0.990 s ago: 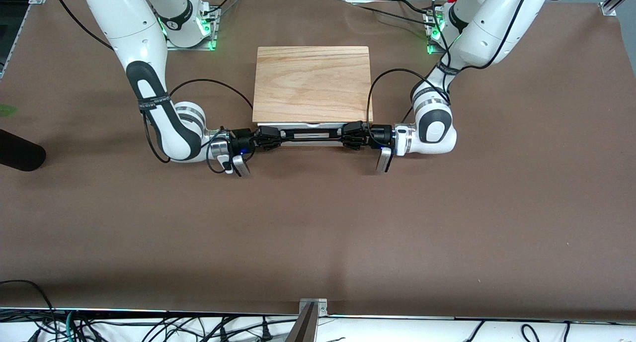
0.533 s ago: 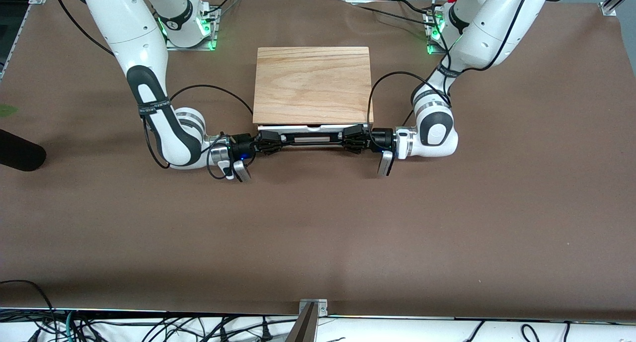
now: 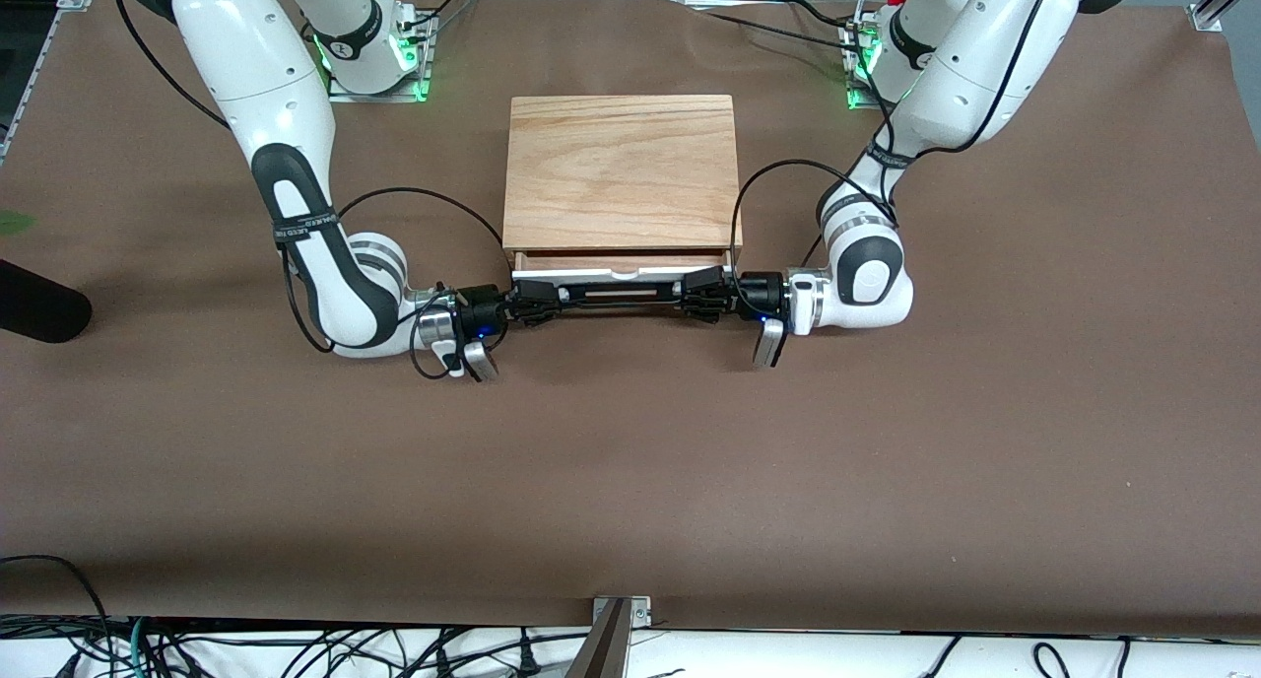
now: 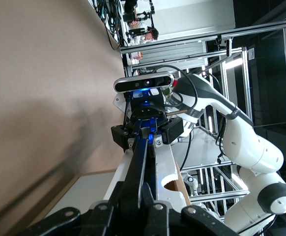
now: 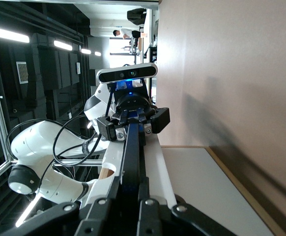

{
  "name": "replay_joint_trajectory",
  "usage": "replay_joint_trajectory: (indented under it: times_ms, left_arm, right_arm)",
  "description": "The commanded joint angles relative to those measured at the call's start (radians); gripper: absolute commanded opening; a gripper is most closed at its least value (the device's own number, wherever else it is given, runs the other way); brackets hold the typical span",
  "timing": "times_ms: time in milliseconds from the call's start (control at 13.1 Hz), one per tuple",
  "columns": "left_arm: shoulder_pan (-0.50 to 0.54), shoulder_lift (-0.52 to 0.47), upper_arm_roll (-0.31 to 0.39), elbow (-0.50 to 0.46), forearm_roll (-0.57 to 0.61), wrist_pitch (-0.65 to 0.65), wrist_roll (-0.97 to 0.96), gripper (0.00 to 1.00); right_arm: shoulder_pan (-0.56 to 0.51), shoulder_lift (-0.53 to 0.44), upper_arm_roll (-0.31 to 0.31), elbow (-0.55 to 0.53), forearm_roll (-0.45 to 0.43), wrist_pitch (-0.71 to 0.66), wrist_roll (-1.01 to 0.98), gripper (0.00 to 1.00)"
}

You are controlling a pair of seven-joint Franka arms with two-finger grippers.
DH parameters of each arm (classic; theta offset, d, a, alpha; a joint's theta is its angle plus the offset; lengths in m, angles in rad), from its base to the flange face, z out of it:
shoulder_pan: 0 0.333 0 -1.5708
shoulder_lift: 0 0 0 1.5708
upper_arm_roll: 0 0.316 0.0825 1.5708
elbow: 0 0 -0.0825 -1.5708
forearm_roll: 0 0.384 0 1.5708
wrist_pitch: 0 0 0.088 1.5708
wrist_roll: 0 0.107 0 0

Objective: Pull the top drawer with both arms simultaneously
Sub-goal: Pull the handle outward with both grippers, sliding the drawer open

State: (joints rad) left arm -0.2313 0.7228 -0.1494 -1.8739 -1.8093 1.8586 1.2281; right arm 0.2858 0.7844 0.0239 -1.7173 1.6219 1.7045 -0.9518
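We count one top drawer (image 3: 621, 276) slightly open under one wood-grain cabinet top (image 3: 621, 170), one white drawer front, two grippers pinching it, left gripper (image 3: 705, 293), right gripper (image 3: 532, 299).

Both pincers block drawer (image 3: 621, 277) front; table (image 3: 630, 481) open.

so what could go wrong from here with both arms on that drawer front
The left gripper and right gripper each clamp the white drawer front. Uneven pulling might skew the barely open top drawer and jam it. The cabinet looks unanchored and could slide instead.
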Motion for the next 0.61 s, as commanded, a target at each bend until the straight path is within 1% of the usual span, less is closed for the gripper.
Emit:
replay_joint_trajectory:
  times_ms: [0, 305, 533]
  left_arm:
    - [0.014, 0.038, 0.068, 0.07, -0.002, 0.034, 0.004, 0.0]
    - [0.01, 0.069, 0.068, 0.154, -0.004, 0.116, 0.001, 0.0]
    - [0.006, 0.092, 0.091, 0.199, -0.004, 0.128, 0.004, 0.0]
  right_arm:
    - [-0.065, 0.026, 0.004, 0.14, 0.076, -0.002, 0.096, 0.0]
    - [-0.079, 0.03, 0.004, 0.186, 0.075, -0.002, 0.149, 0.0]
    - [-0.079, 0.036, 0.004, 0.222, 0.075, 0.004, 0.183, 0.0]
